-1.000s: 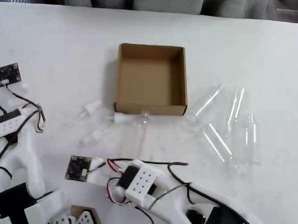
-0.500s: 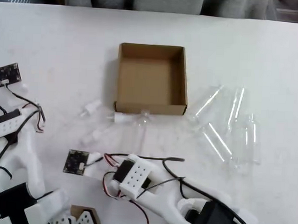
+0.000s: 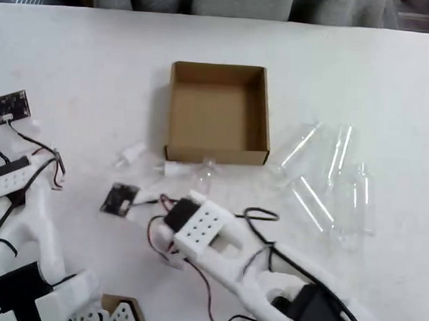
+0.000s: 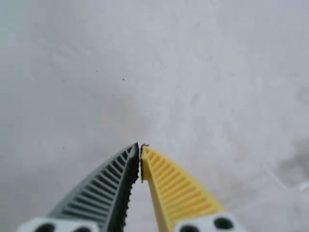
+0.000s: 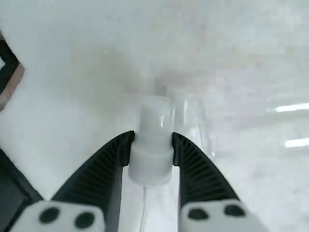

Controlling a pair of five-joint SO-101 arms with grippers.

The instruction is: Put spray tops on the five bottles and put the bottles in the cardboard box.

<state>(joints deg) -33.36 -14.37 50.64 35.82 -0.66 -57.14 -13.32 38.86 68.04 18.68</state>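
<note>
In the right wrist view, my right gripper (image 5: 152,137) has its black fingers pressed against both sides of a white spray top (image 5: 154,159). A clear bottle (image 5: 195,123) lies just beyond it on the table. In the high view, the right arm (image 3: 203,230) lies in front of the cardboard box (image 3: 215,155), beside a clear bottle (image 3: 203,177) at the box's front wall. Several more clear bottles (image 3: 328,182) lie to the right of the box. My left gripper (image 4: 140,147) is shut, its grey and yellow fingers meeting over bare table.
One loose white spray top lies left of the box's front corner. The left arm (image 3: 15,193) and its cables fill the table's left front. A small circuit board (image 3: 10,105) sits at the far left.
The right arm has moved forward, toward the box's front and the bottle there. The left arm has not moved.
</note>
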